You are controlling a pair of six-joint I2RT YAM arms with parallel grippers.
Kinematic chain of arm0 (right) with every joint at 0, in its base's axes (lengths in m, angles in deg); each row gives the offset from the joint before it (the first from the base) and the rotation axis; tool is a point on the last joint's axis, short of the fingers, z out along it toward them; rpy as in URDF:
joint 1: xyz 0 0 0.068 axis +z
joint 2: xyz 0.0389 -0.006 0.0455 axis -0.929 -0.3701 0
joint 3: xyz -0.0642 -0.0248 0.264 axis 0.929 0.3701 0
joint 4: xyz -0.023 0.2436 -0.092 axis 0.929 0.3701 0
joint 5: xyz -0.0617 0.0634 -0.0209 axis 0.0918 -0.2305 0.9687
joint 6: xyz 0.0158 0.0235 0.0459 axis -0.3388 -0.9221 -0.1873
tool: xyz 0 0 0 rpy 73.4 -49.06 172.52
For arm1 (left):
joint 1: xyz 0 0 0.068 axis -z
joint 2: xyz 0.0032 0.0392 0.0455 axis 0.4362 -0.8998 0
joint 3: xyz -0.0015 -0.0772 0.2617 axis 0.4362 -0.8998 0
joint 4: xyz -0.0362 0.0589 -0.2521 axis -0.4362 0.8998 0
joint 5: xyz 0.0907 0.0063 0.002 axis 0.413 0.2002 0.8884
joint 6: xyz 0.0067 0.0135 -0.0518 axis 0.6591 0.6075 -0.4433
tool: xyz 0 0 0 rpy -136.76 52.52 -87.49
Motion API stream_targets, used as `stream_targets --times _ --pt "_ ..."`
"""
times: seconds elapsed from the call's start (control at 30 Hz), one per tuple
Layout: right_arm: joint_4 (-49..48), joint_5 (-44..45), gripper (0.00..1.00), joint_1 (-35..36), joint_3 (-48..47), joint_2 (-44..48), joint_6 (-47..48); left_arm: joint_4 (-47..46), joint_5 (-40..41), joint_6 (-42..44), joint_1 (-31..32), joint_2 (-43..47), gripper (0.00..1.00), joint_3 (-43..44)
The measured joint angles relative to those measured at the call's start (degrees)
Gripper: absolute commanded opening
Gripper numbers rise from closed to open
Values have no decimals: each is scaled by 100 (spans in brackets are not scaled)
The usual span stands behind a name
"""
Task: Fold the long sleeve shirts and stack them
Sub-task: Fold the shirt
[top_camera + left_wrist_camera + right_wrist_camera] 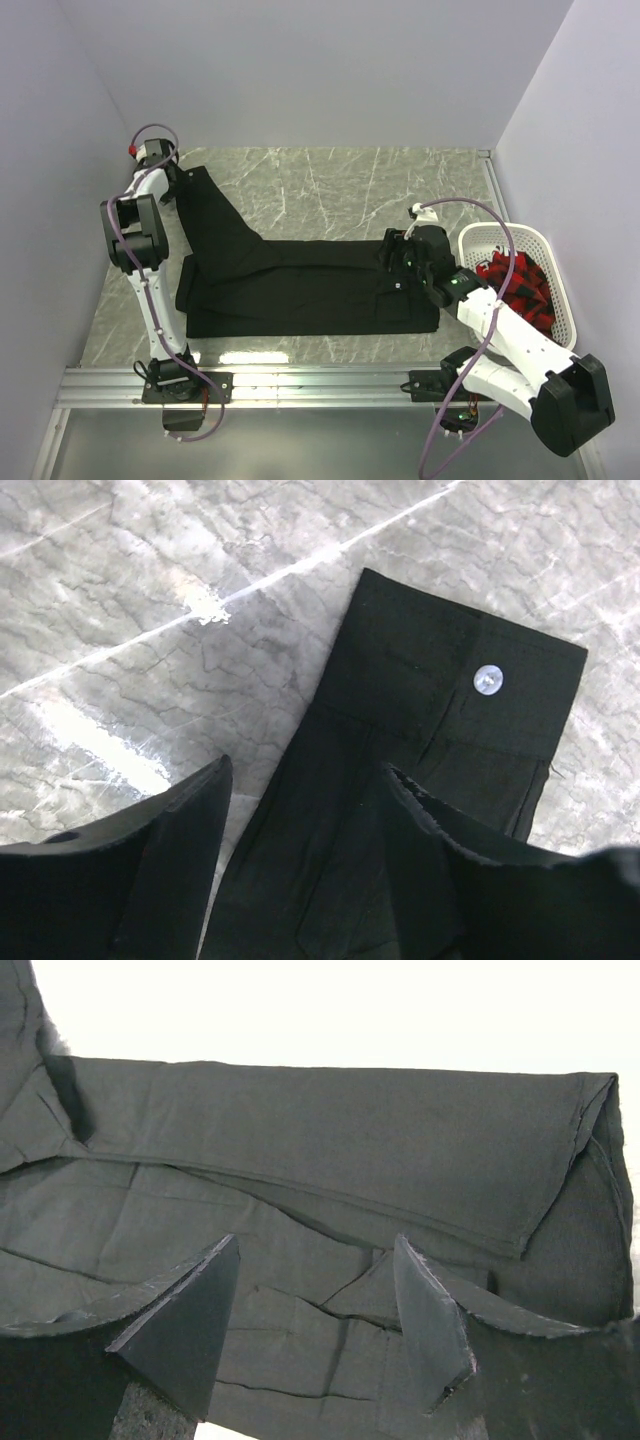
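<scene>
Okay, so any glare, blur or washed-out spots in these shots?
Top view: even light, glare on the table by the shirt's near edge. Left wrist: glare streaks across the table, button crisp. Right wrist: background blown white, shirt looks grey.

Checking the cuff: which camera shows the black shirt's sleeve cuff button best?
Left wrist view: the pale button sits large and sharp on the cuff. The top view shows the sleeve, but the button is too small to make out. The right wrist view shows only folded shirt body.

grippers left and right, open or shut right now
left gripper: open, over the shirt cuff
right gripper: open, over the folded shirt
</scene>
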Motion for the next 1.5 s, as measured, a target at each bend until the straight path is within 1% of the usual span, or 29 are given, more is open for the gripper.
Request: stream_targets --times 0.07,0.17,0.33,0.43,0.47,0.53,0.57,0.6,0.63,0.7,0.77,0.8,0.93,1.07,1.17,1.27,1.5 --pt "0 0 70 0 7 52 -2 98 0 -31 -7 -22 60 57" --pt "-7 -2 70 0 48 120 -2 225 22 -31 26 -26 59 90" --pt "-2 -2 69 0 125 164 -2 562 293 15 256 -92 57 251" --pt "-2 -2 69 0 157 203 -2 774 529 52 448 -144 51 361" --pt "-4 -2 69 0 170 214 -2 863 632 68 514 -164 46 391" --pt "-2 -2 69 0 184 229 -2 977 789 87 599 -190 40 435" --pt "-4 -2 69 0 184 238 -2 997 817 92 634 -201 34 452" --pt "-4 -2 69 0 184 245 -2 1008 855 83 662 -205 31 463" --pt "-4 -4 69 0 184 249 -2 1023 863 101 686 -214 20 476" --pt "-4 -4 68 0 186 249 -2 1034 874 114 715 -216 13 490" --pt "-4 -11 68 0 188 249 -2 1043 898 155 745 -219 3 496" --pt "-4 -20 68 0 190 249 -2 1032 898 181 754 -219 0 494" --pt "0 -42 68 0 190 249 -2 1073 874 317 793 -177 0 492" --pt "37 -57 67 0 190 337 -4 1349 778 448 866 61 0 326" --pt "52 -83 67 0 190 511 -2 1392 673 529 1025 647 1 -131" --pt "57 -107 67 0 186 678 -2 1303 557 654 1388 1725 0 -837" --pt "144 -155 67 0 107 1014 31 549 17 1019 2767 4664 1 -2400"
